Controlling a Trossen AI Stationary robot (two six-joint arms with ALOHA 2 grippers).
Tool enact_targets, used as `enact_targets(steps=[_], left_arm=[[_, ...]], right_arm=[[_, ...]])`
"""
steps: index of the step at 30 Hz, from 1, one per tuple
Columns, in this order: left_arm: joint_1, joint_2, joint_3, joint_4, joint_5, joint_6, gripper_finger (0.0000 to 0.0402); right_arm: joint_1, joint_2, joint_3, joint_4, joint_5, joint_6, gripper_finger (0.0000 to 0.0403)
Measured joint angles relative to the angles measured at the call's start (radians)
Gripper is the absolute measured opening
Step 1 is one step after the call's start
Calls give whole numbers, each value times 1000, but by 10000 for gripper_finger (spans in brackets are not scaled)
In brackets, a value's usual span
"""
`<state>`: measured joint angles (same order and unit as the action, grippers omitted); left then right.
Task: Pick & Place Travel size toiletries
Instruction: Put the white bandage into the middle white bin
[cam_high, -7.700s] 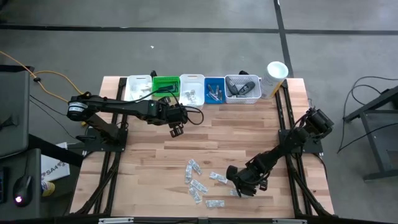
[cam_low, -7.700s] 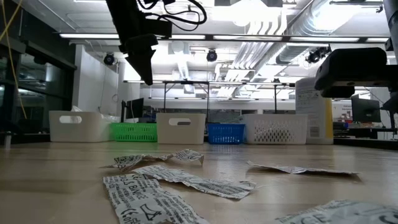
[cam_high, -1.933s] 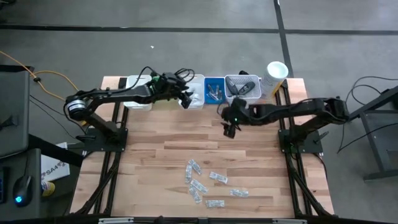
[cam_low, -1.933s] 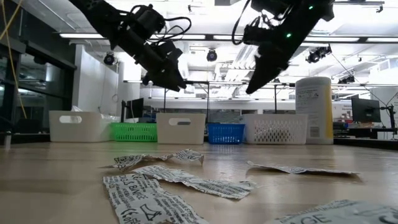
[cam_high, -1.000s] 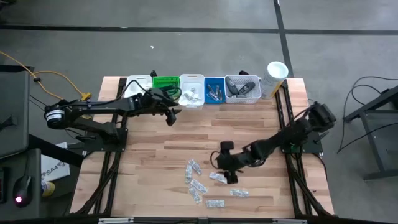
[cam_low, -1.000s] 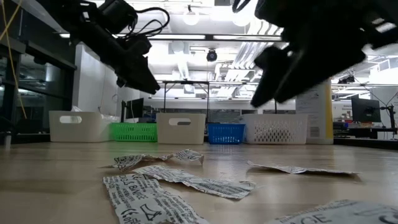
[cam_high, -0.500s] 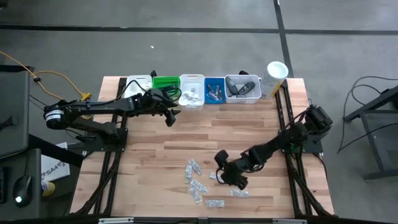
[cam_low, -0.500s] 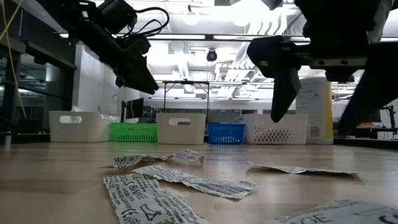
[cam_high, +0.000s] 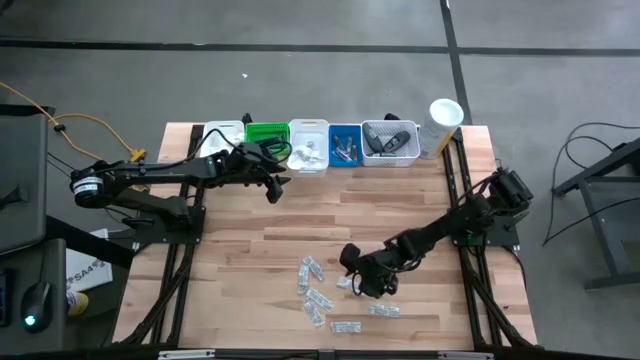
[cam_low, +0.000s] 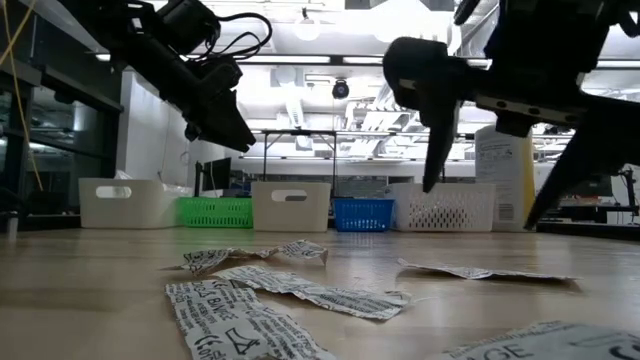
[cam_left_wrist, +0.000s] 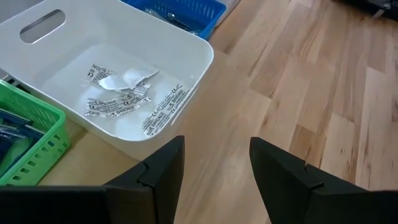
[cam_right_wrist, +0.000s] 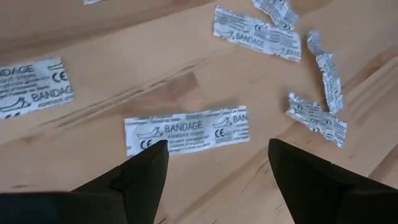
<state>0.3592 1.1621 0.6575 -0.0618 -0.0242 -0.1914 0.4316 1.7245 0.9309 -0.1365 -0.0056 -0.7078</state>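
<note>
the right gripper (cam_right_wrist: 214, 180) has come down with jaws spread and empty over a bandage sachet (cam_right_wrist: 186, 130), poised to pick, while the left gripper (cam_left_wrist: 214, 171) waits unclenched by the white bin (cam_left_wrist: 199, 56).

Table (cam_high: 400, 215) seen straight down from overhead; low view level across it; bin row (cam_low: 290, 204) shared; wrist views aimed close at tabletop.

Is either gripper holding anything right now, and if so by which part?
Nothing is held. The right gripper hangs open above a bandage sachet on the table; the left gripper is open and empty near the white bin.
</note>
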Motion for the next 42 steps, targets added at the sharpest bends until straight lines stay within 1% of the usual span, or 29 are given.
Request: enact_targets(steps=[2,6,11,14,17,23,28,33,35,37,42], left_arm=[[0,0,0,0,0,0,182],[0,0,0,0,0,0,182],[0,0,0,0,0,0,182],[0,0,1,0,0,0,182],[0,0,1,-3,0,0,182],[0,0,1,-12,2,0,182],[0,0,1,-13,10,1,182],[0,0,1,-15,11,3,182],[0,0,1,-16,11,3,182],[0,0,1,-16,11,3,182],[0,0,1,-16,10,3,182]], right_arm=[[0,0,16,-37,10,-5,270],[0,11,106,-119,29,-28,270],[0,108,232,-280,-10,-41,270],[6,162,284,-364,-17,-91,270],[7,197,321,-408,-26,-108,270],[6,207,329,-404,-49,-98,270],[7,242,329,-406,-72,-90,270],[13,258,333,-404,-70,-85,270],[11,259,333,-405,-80,-66,262],[6,259,333,-414,-92,-51,245],[6,261,331,-451,-130,-26,179]])
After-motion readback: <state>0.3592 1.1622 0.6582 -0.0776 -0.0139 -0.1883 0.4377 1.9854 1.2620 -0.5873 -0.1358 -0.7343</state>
